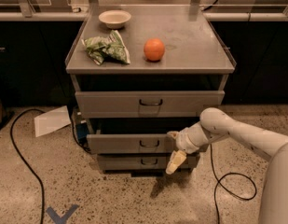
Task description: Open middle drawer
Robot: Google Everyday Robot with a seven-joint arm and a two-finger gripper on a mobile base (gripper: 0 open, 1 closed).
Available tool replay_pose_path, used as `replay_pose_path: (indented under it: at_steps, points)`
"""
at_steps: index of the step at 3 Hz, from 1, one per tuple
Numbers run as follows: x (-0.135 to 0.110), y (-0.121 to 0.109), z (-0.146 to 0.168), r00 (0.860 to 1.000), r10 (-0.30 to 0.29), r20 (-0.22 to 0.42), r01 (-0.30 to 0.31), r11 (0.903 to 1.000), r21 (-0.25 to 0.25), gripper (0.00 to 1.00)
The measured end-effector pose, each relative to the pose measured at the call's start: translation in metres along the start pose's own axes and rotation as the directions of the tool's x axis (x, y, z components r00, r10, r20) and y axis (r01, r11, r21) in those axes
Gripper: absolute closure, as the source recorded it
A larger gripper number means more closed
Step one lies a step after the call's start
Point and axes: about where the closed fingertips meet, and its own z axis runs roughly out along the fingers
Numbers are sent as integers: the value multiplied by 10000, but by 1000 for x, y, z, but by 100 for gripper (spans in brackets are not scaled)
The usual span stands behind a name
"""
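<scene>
The grey cabinet has three drawers. The middle drawer [120, 143] is wide and grey with a small dark wire handle [149, 144] at its centre. It stands pulled out a little, with a dark gap above its front. My gripper [171, 152] is at the drawer's front, just right of the handle and not around it. It is open, with one finger [172, 135] at the drawer's top edge and the other finger [175, 161] hanging down over the bottom drawer [129, 162]. The taller top drawer [148, 103] is above.
On the cabinet top [195, 45] lie a white bowl [114, 18], a green bag [106, 48] and an orange [154, 49]. A sheet of paper [51, 121] and black cables [22, 148] lie on the floor at left. Another cable [227, 181] runs at right.
</scene>
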Motion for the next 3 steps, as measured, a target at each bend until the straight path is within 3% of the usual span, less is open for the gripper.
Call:
replay_pose_path:
  at_steps: [2,3]
  points:
    - [6,-29,24,9993,-170,-321,157,9990,-410,0]
    - [12,-32,38,9988,-82,-488,37,9958,-913,0]
